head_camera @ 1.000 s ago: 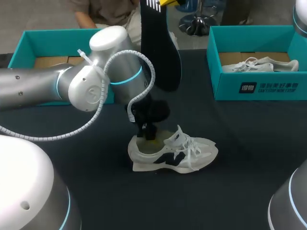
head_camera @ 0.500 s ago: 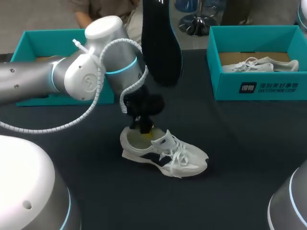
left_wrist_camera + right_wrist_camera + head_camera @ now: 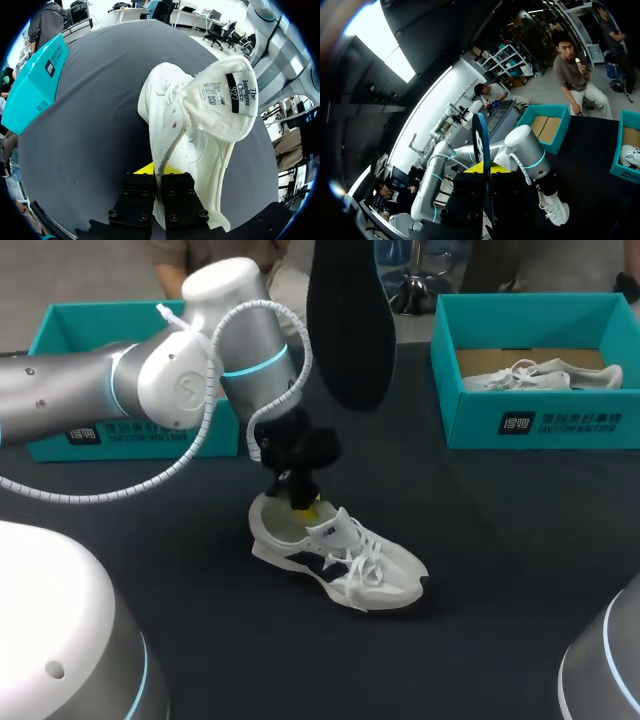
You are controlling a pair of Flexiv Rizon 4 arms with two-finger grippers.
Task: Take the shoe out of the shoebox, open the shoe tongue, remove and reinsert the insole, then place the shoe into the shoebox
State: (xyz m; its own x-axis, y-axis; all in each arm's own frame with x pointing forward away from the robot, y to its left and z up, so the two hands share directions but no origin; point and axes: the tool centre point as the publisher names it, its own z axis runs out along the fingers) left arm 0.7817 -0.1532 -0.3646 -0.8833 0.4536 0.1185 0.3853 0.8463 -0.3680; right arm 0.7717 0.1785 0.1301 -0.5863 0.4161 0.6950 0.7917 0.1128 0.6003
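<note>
Mid-counter, head view: shoe (image 3: 340, 560) lies yawed versus a second ago. The heel is now nearer the left edge and the toe points at the near right corner of the counter (image 3: 480, 540). Left hand (image 3: 303, 502) pinches the heel collar, and the left arm (image 3: 130, 400) is swung further toward the far edge than before. Insole (image 3: 350, 325) hangs over the far edge between the left shoebox (image 3: 60, 435) and the right shoebox (image 3: 540, 425), a touch further right than a second ago. Right hand is out of frame here. A second shoe (image 3: 535, 375) lies in the right shoebox.

Left wrist view: left hand (image 3: 159, 182) is pressed on the collar wall of the shoe (image 3: 200, 130), one finger inside and one outside. Tongue (image 3: 225, 100) is folded forward with its label side up, so the opening is exposed. No insole is visible inside.

Right wrist view: right hand (image 3: 485, 172) grips the insole (image 3: 481, 140) edge-on, held high, with the shoe (image 3: 554, 207) well below and ahead. Left shoebox (image 3: 545, 125) shows a bare cardboard floor.

Read: the takeout, tongue and removal steps look done. The left hand seems to be turning the shoe to line its opening up for reinsertion. Risk is the toe dragging or the collar slipping from the pinch.
</note>
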